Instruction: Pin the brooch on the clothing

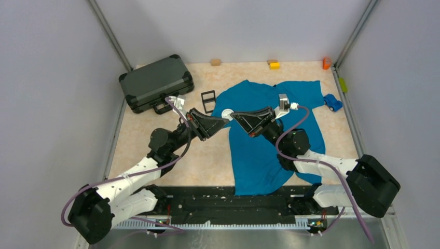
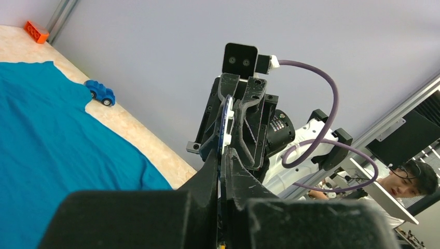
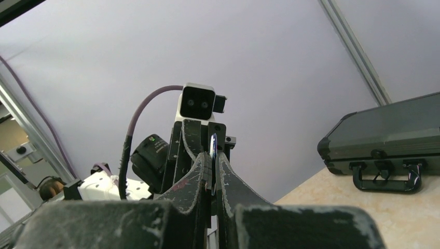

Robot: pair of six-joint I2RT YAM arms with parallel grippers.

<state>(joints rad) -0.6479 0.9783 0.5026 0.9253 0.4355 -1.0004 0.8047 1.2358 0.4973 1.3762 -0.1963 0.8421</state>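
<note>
both left pincer (image 1: 224, 122) and right pincer (image 1: 233, 115) clenched on brooch (image 2: 226, 122) | disc edge-on, upright in wrist views

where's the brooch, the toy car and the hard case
brooch (image 1: 227, 113): top view, its pale round face
blue toy car (image 1: 332, 102): top view, its body
dark grey hard case (image 1: 155, 81): top view, middle of its lid

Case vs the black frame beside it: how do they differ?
The case is big and bulky; the frame is small and thin. The case is dark grey, closed, with a handle; the frame is black, just an open outline with table showing through. Both are rectangular and lie flat left of the shirt.
</note>
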